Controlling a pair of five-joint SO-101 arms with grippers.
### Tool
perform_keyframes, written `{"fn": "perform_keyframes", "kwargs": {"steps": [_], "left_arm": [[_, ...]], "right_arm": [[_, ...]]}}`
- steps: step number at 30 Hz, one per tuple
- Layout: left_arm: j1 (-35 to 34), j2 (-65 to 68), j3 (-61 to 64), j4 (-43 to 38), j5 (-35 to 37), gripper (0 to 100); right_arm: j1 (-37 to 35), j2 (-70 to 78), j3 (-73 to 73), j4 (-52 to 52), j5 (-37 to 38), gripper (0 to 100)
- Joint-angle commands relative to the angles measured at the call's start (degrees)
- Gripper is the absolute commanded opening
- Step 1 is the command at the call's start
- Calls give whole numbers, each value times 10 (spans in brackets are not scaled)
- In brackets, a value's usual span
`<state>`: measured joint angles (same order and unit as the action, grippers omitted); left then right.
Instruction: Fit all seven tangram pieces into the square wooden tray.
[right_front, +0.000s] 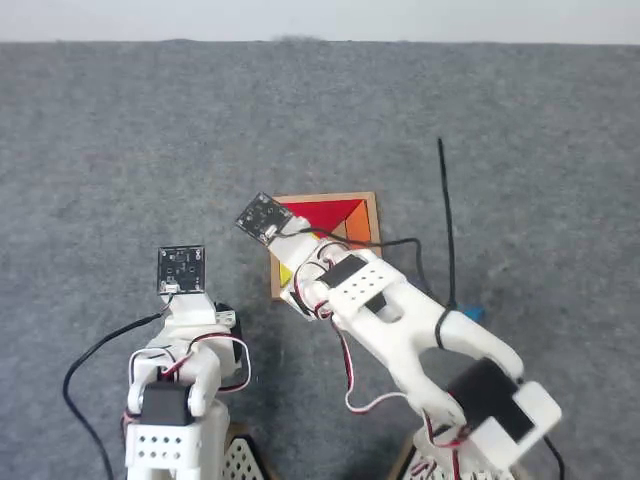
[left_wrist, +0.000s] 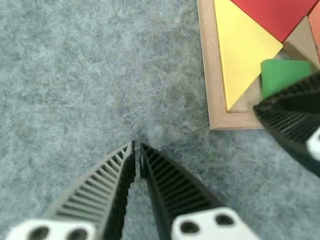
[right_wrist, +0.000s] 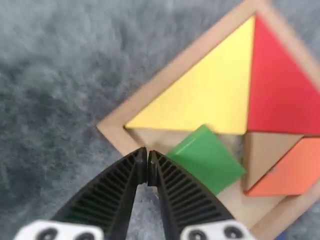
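Right gripper (right_wrist: 146, 153), right wrist view: the fingers are pressed together with nothing between them. The tips hang over the near corner of the square wooden tray (right_wrist: 112, 131), just beside the green piece (right_wrist: 205, 157). Whether they touch it cannot be told. The green piece lies tilted on the tray floor, not square with its neighbours. Closed tips this close to its edge suit nudging rather than lifting, in my judgement. Beyond the tips, the yellow triangle (right_wrist: 210, 95) sits along the rim with the red triangle (right_wrist: 280, 90) flush against it. The orange piece (right_wrist: 285, 172) lies to the right of the green one.

Left wrist view: the left gripper (left_wrist: 136, 147) is likewise pressed together and empty. It hangs over the grey carpet (left_wrist: 75, 75), apart from the tray's corner. Parked off the tray, it probably leaves room for the working arm. Ahead and to one side, the other gripper's black finger covers part of the green piece.

High view: the right arm (right_front: 400, 320) lies across the tray and hides much of it. The left arm (right_front: 180, 390) sits beside the tray, short of it. The task looks unfinished: the green piece is not seated, and seven pieces cannot be counted.
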<state>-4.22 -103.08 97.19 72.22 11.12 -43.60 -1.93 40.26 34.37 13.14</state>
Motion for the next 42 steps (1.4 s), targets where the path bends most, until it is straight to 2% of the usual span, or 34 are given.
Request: {"fn": "perform_keyframes", "kwargs": {"steps": [1, 7, 15, 23, 26, 31, 35, 42], "left_arm": [[-4, -11, -7, 1, -6, 14], [-4, -11, -7, 1, -6, 14], [-4, -11, -7, 1, -6, 14], [-4, -11, -7, 1, -6, 14], [-4, -11, -7, 1, -6, 14], [-4, -11, -7, 1, -6, 14], [-4, -11, -7, 1, -6, 14], [-4, -11, -7, 1, -6, 14]], "right_arm": [[0, 16, -8, -7, 15, 7], [2, 7, -8, 27, 20, 7], [63, 6, -8, 37, 34, 7], [81, -7, -9, 36, 35, 7], [82, -65, -4, 32, 22, 7], [102, -153, 3, 30, -60, 7], [134, -141, 33, -26, -57, 7], [176, -58, 32, -15, -36, 7]]}}
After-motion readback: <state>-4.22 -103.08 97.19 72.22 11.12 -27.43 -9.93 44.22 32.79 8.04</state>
